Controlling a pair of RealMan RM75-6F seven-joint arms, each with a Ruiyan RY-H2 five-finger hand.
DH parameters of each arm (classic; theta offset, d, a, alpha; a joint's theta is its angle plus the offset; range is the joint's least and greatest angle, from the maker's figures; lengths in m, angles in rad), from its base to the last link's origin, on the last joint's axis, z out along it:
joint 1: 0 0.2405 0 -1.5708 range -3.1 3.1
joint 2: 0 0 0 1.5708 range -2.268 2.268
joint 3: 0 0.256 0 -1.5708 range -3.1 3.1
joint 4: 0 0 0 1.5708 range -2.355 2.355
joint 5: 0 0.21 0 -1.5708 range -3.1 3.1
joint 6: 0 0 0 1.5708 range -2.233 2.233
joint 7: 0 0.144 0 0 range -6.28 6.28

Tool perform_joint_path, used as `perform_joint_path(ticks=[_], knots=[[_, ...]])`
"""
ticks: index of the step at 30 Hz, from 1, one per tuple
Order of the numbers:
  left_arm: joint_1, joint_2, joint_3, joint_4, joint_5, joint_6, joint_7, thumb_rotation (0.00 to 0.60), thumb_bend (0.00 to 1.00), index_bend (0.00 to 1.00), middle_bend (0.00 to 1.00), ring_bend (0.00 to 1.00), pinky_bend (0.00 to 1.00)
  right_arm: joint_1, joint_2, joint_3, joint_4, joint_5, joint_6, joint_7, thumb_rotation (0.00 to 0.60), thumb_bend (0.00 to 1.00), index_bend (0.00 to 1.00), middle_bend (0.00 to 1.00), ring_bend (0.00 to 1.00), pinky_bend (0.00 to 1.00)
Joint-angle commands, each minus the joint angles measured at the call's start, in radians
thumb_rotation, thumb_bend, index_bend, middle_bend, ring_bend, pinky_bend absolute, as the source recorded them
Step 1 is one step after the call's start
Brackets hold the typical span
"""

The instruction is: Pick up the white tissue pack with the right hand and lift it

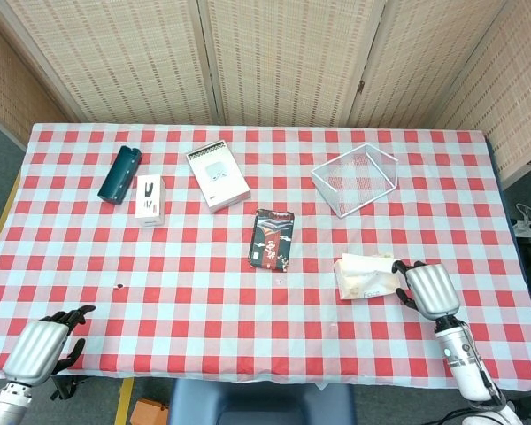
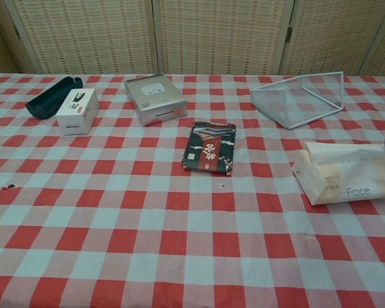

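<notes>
L hand off the near table edge, far left of the white tissue pack, fingers loosely apart, holding nothing. Pack lies flat on checked cloth. R hand just right of pack, fingers spread at its end; contact can't tell.

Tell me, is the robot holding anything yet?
No. The right hand is beside the tissue pack without gripping it, and the left hand holds nothing.

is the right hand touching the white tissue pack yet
Cannot tell. In the head view the right hand sits against the white tissue pack's right end, fingertips overlapping its edge; the chest view shows only a fingertip at the frame edge.
</notes>
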Motion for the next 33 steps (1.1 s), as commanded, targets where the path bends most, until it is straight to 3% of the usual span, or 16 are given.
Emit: perform_joint_path(ticks=[1,10,24,28,33], knots=[[0.000,0.000,0.000,-0.001,-0.001,-0.001,0.000,0.600,0.47,0.24,0.39,0.39,0.57,0.015,-0.024,0.005,0.030,0.011,-0.015,0.001,0.600,0.23,0.46,0.72,0.60,0.96],[-0.002,-0.001,0.000,0.000,0.000,-0.004,0.002,0.600,0.47,0.24,0.39,0.39,0.57,0.042,-0.065,0.017,0.085,0.025,-0.020,0.027,0.600,0.29,0.49,0.73,0.62,0.98],[-0.003,0.000,0.004,-0.004,0.004,-0.008,0.007,0.600,0.47,0.24,0.39,0.39,0.57,0.060,-0.084,0.013,0.110,0.029,-0.015,0.032,0.600,0.30,0.42,0.75,0.64,1.00],[-0.004,-0.001,0.003,-0.003,0.000,-0.011,0.008,0.600,0.47,0.24,0.39,0.40,0.57,0.072,-0.111,0.018,0.148,0.025,-0.009,0.039,0.600,0.36,0.46,0.77,0.67,1.00],[-0.004,0.000,0.004,-0.004,0.003,-0.011,0.007,0.600,0.47,0.24,0.39,0.39,0.57,0.074,-0.142,0.015,0.185,0.010,0.015,0.091,0.600,0.51,0.62,0.79,0.69,1.00]])
